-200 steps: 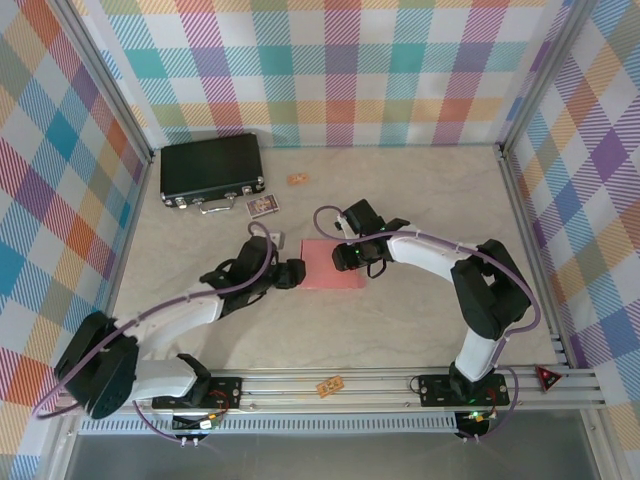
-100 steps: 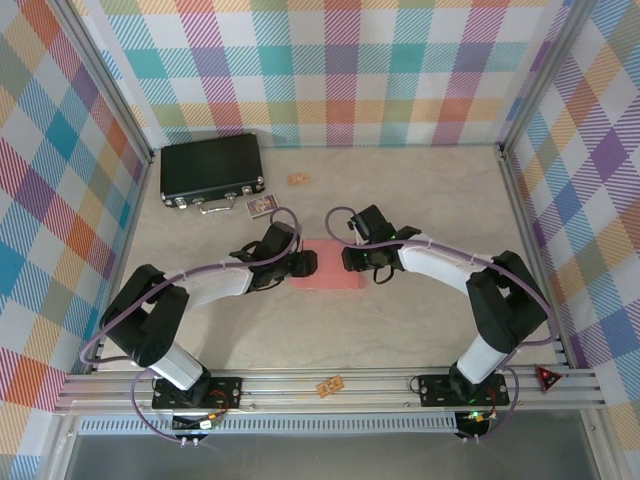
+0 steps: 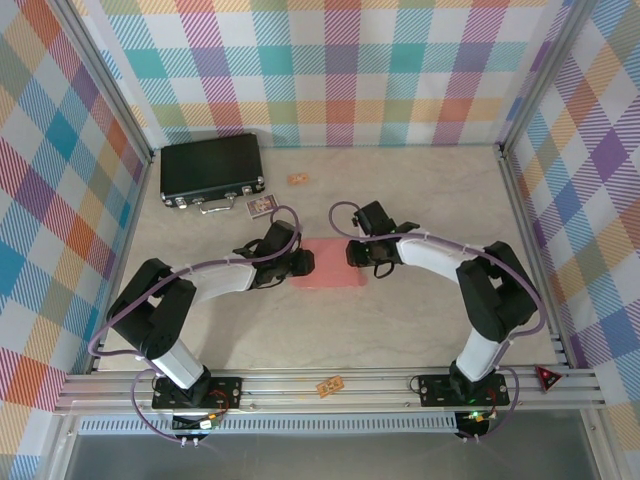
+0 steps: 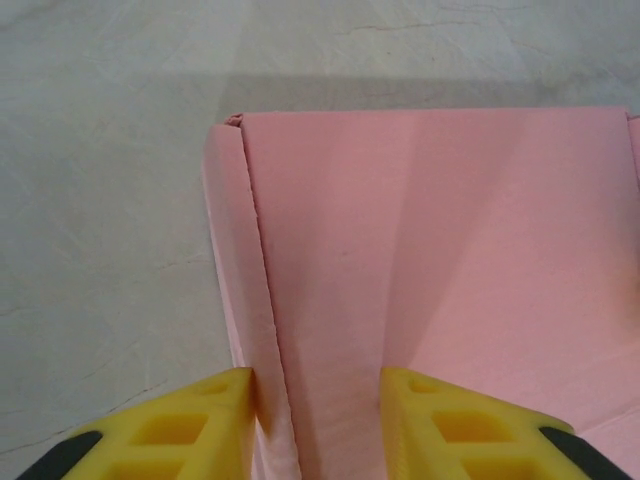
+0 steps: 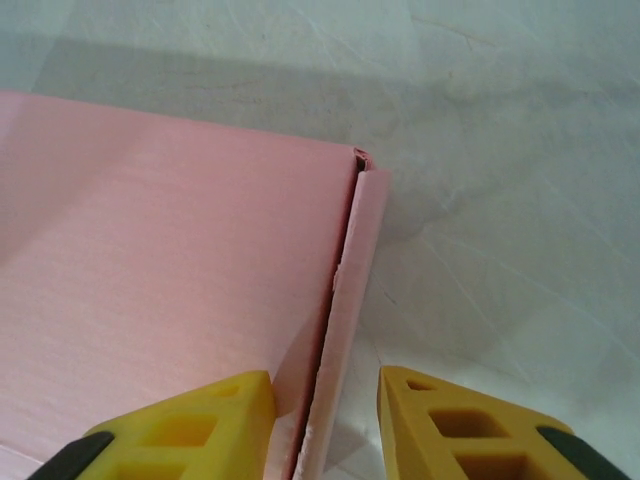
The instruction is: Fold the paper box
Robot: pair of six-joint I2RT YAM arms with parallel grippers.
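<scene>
The pink box [image 3: 328, 270] lies flat in the middle of the table [image 3: 430, 320], between your two grippers, so each can work one end wall. Your left gripper [image 4: 318, 420] straddles the left wall with its fingers against the card; you cannot tell whether it truly pinches. Your right gripper [image 5: 325, 420] is spread astride the right wall, with a gap on its outer side.

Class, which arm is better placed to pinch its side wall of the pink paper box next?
Left, probably: the left gripper straddles the paper box wall with card filling its gap; the right gripper has bare table beside its wall.
</scene>
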